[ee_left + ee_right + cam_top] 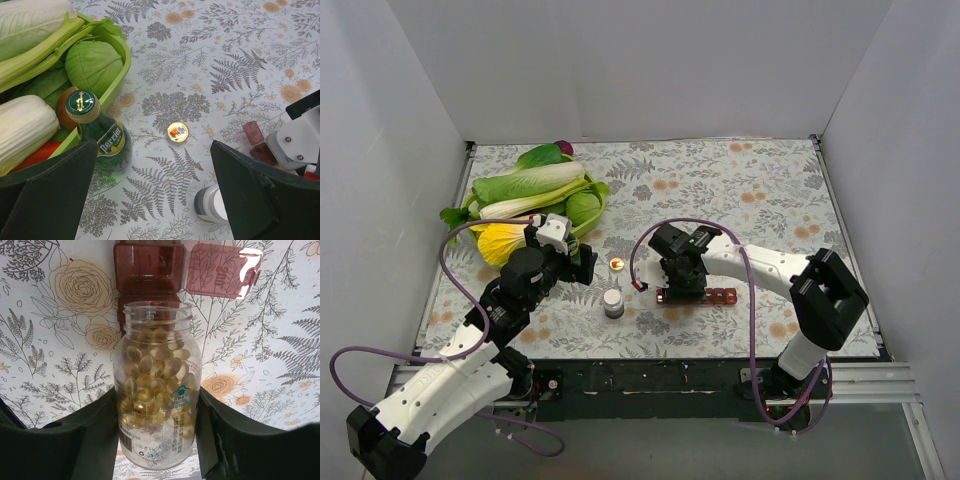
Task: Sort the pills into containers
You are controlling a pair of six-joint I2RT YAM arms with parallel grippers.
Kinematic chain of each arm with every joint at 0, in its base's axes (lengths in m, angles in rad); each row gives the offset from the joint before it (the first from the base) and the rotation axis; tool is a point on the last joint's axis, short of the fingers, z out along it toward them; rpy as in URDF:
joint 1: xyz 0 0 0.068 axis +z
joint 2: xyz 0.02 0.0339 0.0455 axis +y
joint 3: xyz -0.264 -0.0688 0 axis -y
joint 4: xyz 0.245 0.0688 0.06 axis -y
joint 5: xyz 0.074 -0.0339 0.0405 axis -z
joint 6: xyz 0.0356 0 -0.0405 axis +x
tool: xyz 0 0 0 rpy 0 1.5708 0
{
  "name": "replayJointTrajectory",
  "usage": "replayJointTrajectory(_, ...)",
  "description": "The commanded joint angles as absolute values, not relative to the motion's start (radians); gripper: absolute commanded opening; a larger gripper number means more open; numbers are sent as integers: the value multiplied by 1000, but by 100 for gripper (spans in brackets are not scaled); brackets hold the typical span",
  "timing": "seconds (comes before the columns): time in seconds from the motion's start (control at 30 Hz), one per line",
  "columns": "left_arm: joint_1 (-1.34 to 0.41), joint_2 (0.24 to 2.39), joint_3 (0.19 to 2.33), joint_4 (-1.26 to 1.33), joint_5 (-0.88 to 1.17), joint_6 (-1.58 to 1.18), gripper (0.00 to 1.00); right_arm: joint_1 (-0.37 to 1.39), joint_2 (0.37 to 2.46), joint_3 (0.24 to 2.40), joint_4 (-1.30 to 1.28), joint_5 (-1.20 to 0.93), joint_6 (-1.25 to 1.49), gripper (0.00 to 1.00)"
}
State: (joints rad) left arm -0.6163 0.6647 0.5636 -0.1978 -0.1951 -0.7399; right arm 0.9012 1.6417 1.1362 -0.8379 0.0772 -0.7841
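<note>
Holding a clear bottle (157, 355) by its lower half, the right gripper (157, 405) is closed on it from both sides, one dark finger (95, 440) pressed against each flank. The bottle is uncapped and is filled most of the way with yellow pills (155, 370). Its open mouth is pointed away from the wrist, towards the red pill box (147, 265), which lies on the cloth just beyond the rim. The compartment nearest the mouth is uncovered, its lid (220, 270) folded out flat to one side. Whether anything lies inside that compartment cannot be told. From the top camera, the right gripper (682, 270) is seen low over one end of the red pill box (715, 296), the rest of the strip running out to the right on the flowered cloth (740, 190). Further left, the left gripper (154, 165) is spread wide and nothing is held in it. A small round orange cap (177, 132) lies on the cloth ahead of the gap between its fingers. A grey bottle with a white cap (212, 205) stands near the right finger. A green glass bottle (100, 137) stands near the left finger, just beside a green basket (122, 70) filled with vegetables. The left gripper is kept well apart from the pill box, whose open end (255, 140) is seen at the right edge of the left wrist view.
</note>
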Motion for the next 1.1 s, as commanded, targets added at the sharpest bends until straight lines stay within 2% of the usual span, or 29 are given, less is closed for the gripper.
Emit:
replayJointTrajectory(0.0, -612, 655, 557, -183, -204, -730, 98, 914, 1654, 1181, -865, 95, -781, 1)
replayJointTrajectory(1.07, -611, 650, 557, -183, -206, -727, 98, 951, 1698, 1227, -900, 161, -792, 1)
